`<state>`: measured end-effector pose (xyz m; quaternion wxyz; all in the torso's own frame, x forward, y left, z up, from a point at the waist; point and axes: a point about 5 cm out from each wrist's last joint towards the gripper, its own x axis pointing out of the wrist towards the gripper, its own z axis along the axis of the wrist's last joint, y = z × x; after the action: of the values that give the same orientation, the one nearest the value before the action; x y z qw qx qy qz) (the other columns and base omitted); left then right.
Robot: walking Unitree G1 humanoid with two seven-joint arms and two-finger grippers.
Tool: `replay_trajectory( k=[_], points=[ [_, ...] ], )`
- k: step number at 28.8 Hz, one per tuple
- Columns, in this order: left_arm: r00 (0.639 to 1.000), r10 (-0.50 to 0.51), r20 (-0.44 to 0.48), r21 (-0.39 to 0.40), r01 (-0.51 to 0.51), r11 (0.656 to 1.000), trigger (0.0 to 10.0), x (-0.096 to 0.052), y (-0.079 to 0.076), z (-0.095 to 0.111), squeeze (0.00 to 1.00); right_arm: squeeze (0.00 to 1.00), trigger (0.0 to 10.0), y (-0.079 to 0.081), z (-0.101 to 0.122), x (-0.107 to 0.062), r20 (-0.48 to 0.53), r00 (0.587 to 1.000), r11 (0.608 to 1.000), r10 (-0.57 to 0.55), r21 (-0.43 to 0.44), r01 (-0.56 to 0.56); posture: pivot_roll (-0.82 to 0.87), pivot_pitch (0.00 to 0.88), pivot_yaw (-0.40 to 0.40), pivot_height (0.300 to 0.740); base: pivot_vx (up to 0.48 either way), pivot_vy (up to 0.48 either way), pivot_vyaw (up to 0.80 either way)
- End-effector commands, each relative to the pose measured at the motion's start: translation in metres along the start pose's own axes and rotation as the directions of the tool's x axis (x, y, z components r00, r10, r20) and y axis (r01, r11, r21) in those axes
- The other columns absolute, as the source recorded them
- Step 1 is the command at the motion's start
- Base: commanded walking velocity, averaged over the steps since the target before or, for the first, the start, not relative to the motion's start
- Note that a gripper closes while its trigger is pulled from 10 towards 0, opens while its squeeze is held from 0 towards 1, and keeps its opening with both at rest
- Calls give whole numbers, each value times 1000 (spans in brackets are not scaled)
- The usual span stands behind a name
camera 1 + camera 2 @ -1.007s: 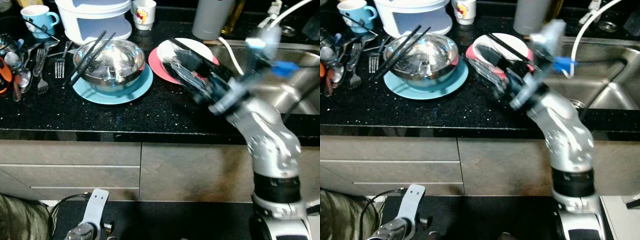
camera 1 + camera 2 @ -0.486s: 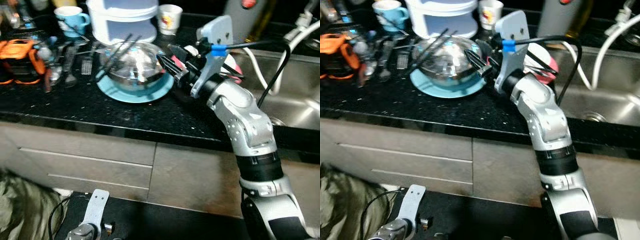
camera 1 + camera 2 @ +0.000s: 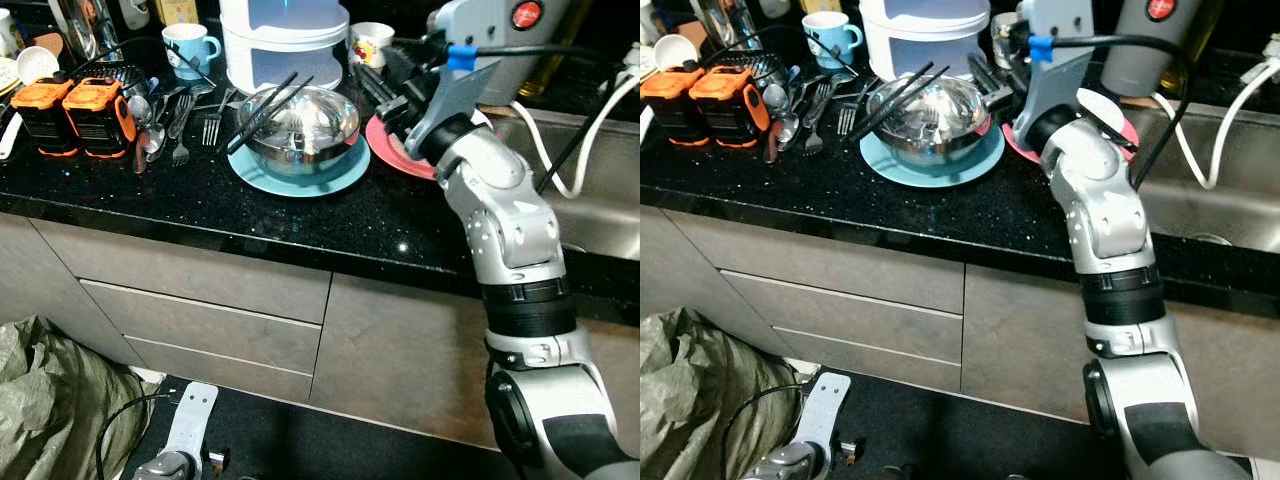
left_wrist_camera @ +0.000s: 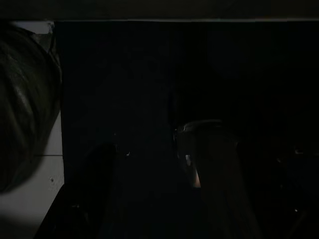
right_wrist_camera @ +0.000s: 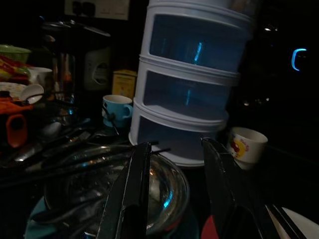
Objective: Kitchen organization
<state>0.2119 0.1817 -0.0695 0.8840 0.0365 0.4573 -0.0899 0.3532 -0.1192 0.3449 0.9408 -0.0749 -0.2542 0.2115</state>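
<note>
At the far left of the bench (image 3: 200, 215) stand two orange boxes (image 3: 82, 105), then a heap of cutlery (image 3: 170, 115) and a blue mug (image 3: 190, 45). The whole view has swung since a second ago, so the camera turned; the things have not moved. In the middle the steel bowl (image 3: 300, 125) sits on a teal plate (image 3: 298, 172) with chopsticks (image 3: 262, 105) across it, before a white stacked container (image 3: 283, 45). The right pincer (image 3: 385, 85), over the pink plate (image 3: 395, 150) a second ago, has shifted sideways and now hangs between bowl and white cup (image 3: 372, 42), fingers parted, holding nothing. I judge it is lining up on the pink plate. The left arm hangs idle; its pincer's state cannot be told.
</note>
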Motion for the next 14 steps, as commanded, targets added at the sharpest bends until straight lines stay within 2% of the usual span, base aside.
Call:
replay_trajectory(
  k=[1, 14],
  points=[
    [1000, -1, -30, -18, 0, 1000, 10000, -1, 0, -10, 0, 0, 10000, -1, 0, 0, 5, 1000, 1000, -16, -15, 16, 5, 139, -14, 740, 0, -364, 0],
    [1000, -4, -25, -24, 4, 1000, 10000, -1, -1, -8, 0, 0, 10000, -7, -4, -4, 10, 997, 993, -81, -87, 82, 3, 140, -12, 740, 0, -420, 0]
  ],
)
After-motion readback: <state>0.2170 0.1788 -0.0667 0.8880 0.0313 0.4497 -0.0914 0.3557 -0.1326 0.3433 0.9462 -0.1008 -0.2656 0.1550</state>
